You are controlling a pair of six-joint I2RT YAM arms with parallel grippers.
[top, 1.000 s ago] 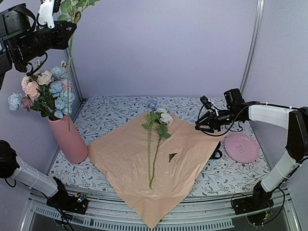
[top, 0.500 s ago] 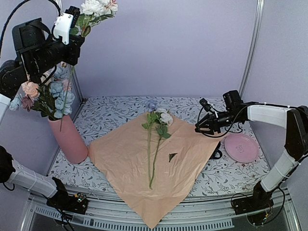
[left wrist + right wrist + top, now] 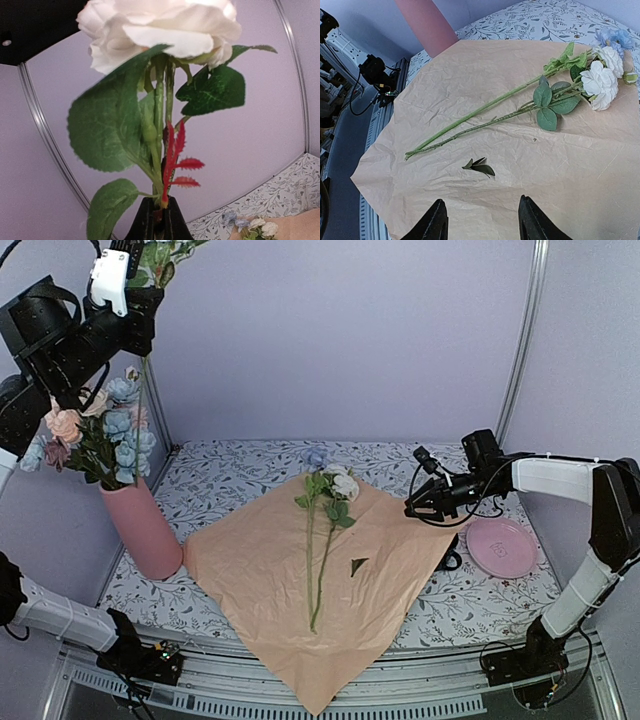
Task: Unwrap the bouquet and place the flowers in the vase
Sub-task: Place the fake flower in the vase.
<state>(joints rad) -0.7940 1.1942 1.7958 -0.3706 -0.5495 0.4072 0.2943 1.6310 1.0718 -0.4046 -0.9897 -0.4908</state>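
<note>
Pinching stem of cream flower (image 3: 160, 30) tight in left gripper (image 3: 160, 212), high above vase (image 3: 145, 530) so stem can drop in; with right gripper (image 3: 482, 220) open, empty over paper (image 3: 260, 570) by two flowers (image 3: 320, 540) left on counter (image 3: 230, 465)

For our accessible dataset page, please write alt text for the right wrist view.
Two long-stemmed flowers lie on crinkled peach paper, white and blue blooms at the right. The open right gripper hovers at the bottom edge; a pink vase stands at the top.
</note>
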